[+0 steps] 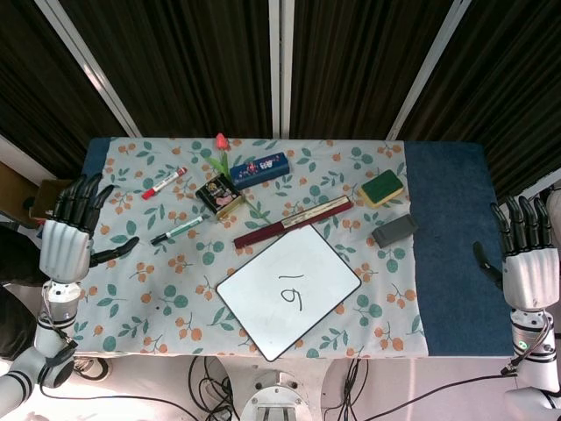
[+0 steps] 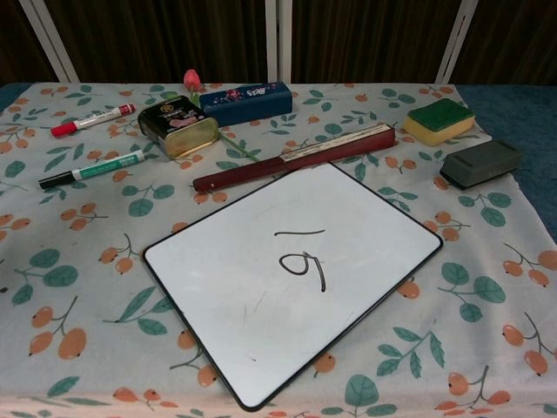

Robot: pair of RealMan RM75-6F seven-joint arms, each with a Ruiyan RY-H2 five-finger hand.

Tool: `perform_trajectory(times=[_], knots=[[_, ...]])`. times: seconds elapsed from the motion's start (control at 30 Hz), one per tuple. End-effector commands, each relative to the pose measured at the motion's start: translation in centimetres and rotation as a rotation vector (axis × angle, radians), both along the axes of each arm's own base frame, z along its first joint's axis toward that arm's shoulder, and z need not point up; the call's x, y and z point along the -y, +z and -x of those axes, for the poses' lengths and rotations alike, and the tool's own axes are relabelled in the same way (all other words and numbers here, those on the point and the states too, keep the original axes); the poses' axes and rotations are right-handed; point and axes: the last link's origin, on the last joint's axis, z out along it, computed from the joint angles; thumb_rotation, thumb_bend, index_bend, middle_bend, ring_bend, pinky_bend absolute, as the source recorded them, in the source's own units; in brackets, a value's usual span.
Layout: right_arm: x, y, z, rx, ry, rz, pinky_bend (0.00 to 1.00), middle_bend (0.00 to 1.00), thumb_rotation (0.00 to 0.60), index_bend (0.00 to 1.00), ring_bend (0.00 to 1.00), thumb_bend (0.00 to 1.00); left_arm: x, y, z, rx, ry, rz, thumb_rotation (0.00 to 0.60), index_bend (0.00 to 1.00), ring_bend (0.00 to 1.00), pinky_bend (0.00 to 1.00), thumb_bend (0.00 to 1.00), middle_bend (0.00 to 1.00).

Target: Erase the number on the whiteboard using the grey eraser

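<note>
The whiteboard [image 1: 289, 289] [image 2: 291, 274] lies tilted near the table's front edge with a black handwritten number [image 1: 292, 292] [image 2: 304, 259] on it. The grey eraser [image 1: 395, 230] [image 2: 480, 163] rests on the floral cloth to the board's far right, untouched. My left hand [image 1: 72, 230] hovers off the table's left edge, fingers spread, holding nothing. My right hand [image 1: 526, 250] hangs beyond the right edge, fingers extended and empty. Neither hand appears in the chest view.
A green-and-yellow sponge [image 1: 382, 188] sits just behind the eraser. A closed red fan [image 1: 294, 223] lies along the board's far edge. Further left are a dark tin [image 1: 219, 195], a blue box [image 1: 259, 168], a tulip [image 1: 222, 143], a red marker [image 1: 164, 182] and a green marker [image 1: 178, 230].
</note>
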Motion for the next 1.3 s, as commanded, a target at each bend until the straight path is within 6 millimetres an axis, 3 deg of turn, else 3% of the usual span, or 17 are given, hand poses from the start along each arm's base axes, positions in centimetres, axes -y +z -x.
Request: perform_trajectory(times=[0.03, 0.63, 0.93, 1.1, 1.3], knots=[[0.0, 0.0, 0.0, 0.002, -0.001, -0.001, 0.00, 0.00, 0.600, 0.00, 0.00, 0.26, 0.0, 0.0, 0.0, -0.003, 0.003, 0.004, 0.439, 0.12, 0.06, 0.17, 0.00, 0.06], [0.1, -0.2, 0.0, -0.001, -0.001, -0.023, 0.00, 0.00, 0.600, 0.00, 0.00, 0.26, 0.1, -0.2, -0.1, -0.008, 0.006, 0.020, 0.445, 0.12, 0.06, 0.17, 0.00, 0.06], [0.9, -0.8, -0.8, -0.105, -0.054, -0.111, 0.00, 0.00, 0.600, 0.00, 0.00, 0.26, 0.1, -0.3, -0.2, -0.008, 0.014, 0.036, 0.450, 0.12, 0.06, 0.17, 0.00, 0.06], [2.9, -1.9, -1.1, -0.259, -0.250, -0.312, 0.00, 0.00, 0.600, 0.00, 0.00, 0.26, 0.3, -1.0, -0.2, -0.009, 0.022, 0.058, 0.450, 0.12, 0.06, 0.17, 0.00, 0.06], [6.0, -3.8, -1.4, -0.393, -0.352, -0.445, 0.00, 0.00, 0.600, 0.00, 0.00, 0.24, 0.6, -1.6, 0.1, -0.019, 0.036, 0.085, 0.448, 0.12, 0.06, 0.17, 0.00, 0.06]])
